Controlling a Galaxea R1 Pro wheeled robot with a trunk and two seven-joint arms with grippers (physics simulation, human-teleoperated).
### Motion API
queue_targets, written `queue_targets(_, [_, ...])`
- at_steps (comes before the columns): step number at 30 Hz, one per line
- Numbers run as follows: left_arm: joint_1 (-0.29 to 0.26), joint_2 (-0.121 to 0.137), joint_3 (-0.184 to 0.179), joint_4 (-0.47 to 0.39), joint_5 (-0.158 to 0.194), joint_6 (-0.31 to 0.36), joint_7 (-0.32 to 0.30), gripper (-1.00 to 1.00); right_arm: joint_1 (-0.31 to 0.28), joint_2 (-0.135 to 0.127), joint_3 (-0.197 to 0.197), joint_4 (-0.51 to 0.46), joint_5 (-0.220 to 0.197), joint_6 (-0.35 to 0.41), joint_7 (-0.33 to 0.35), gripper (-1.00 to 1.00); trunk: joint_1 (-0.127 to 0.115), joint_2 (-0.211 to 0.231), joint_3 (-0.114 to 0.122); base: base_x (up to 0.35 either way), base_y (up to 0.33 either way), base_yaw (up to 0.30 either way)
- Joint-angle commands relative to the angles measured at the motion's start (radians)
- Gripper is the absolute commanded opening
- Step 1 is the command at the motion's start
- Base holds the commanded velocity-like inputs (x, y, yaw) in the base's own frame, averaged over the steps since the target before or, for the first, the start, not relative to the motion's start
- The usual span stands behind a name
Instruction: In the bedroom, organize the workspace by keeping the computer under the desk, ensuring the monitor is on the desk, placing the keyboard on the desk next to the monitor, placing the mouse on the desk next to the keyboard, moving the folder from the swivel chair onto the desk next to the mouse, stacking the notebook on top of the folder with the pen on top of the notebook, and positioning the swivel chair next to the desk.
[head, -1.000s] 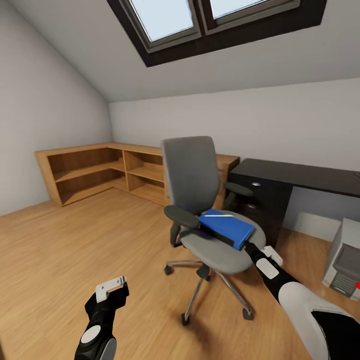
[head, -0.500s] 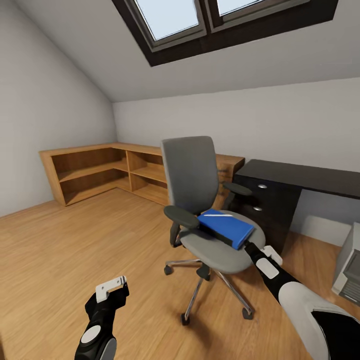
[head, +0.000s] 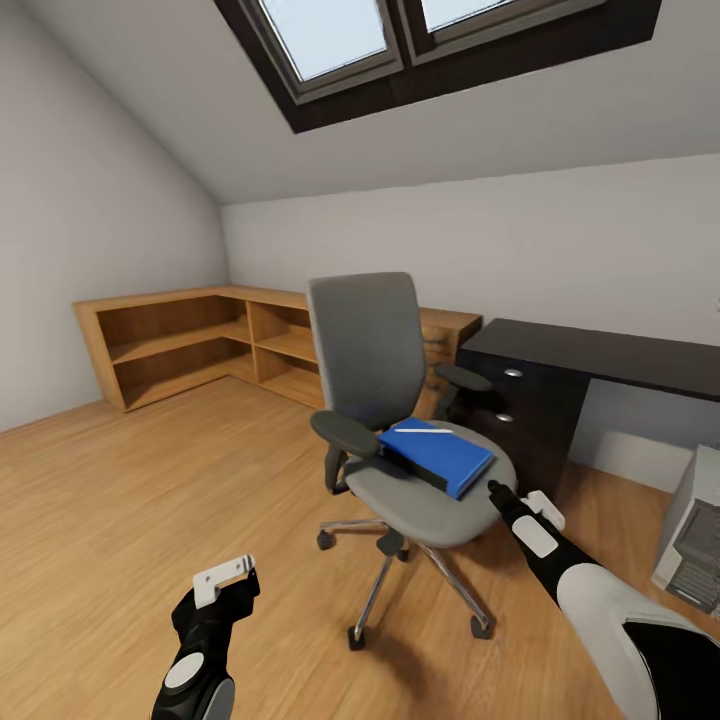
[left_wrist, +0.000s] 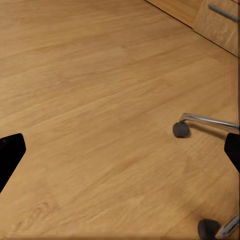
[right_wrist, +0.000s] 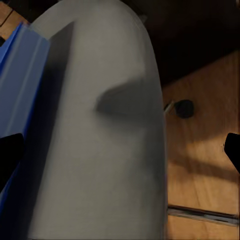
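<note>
The grey swivel chair (head: 368, 345) stands mid-room on the wooden floor. On its seat lies the blue folder (head: 443, 455) with a thin white pen (head: 415, 431) on top. My right gripper (head: 510, 492) is open at the seat's front right edge; in the right wrist view the right gripper (right_wrist: 120, 150) spans the grey seat (right_wrist: 105, 150), the folder (right_wrist: 20, 75) beside it. My left gripper (head: 225, 585) hangs open low over the floor. The black desk (head: 600, 350) runs along the right wall, with the grey computer (head: 690, 545) on the floor by it. Monitor, keyboard, mouse and notebook are out of view.
A low light-wood shelving unit (head: 200, 340) fills the back left corner under the sloped wall and skylight (head: 400, 40). The chair's chrome legs and castors (left_wrist: 181, 129) spread over the floor near my left gripper (left_wrist: 120, 150).
The chair with the folder has rolled a little to the left, away from my right gripper. The head view swayed slightly. Both arms stayed about where they were.
</note>
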Motion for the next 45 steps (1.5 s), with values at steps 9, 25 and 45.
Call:
queue_targets(9, [-0.001,0.001,-0.002,-0.001,0.006,0.002,0.007,1.0,0.0,0.002,-0.004,-0.001,-0.006,0.0,-0.003,1.0,0.0,0.0,-0.002,0.0,-0.039,0.031])
queue_targets(25, [-0.001,0.001,-0.002,-0.001,0.005,0.001,0.007,1.0,0.0,-0.003,-0.054,0.0,-0.007,0.072,-0.003,1.0,0.0,0.0,-0.016,0.0,0.0,0.158])
queue_targets(45, [-0.001,0.0,-0.002,-0.001,0.006,0.002,0.007,1.0,0.0,-0.003,-0.054,-0.001,-0.006,0.072,-0.001,1.0,0.0,0.0,-0.017,0.063,0.0,0.083])
